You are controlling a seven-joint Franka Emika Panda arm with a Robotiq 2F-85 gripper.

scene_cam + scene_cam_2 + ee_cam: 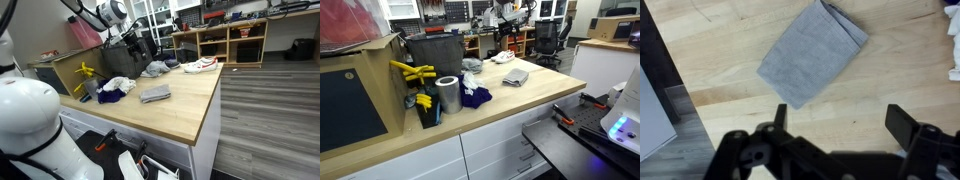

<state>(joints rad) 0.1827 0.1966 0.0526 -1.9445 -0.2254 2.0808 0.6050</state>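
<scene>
- The gripper (pixel 840 122) hangs over the wooden table (pixel 700 40), jaws spread wide and holding nothing.
- The folded grey cloth (pixel 812 52) lies flat just beyond its fingertips, apparently untouched.
- In an exterior view, the crumpled white cloth (pixel 118 84) sits left of it.

Light wooden worktop (pixel 190 115) on white drawer cabinets (pixel 500 150). Lying on it:
- one grey cloth (pixel 812 52), folded flat, near the middle, apart from the rest
- one white cloth (pixel 118 84), crumpled, touching a dark blue cloth (pixel 110 96)
- one grey garment (pixel 155 69), heaped, farther back
- two white sneakers (pixel 201 65) with red trim, at the far end
- one silver cylinder (pixel 448 95), upright, just beside the blue cloth
</scene>
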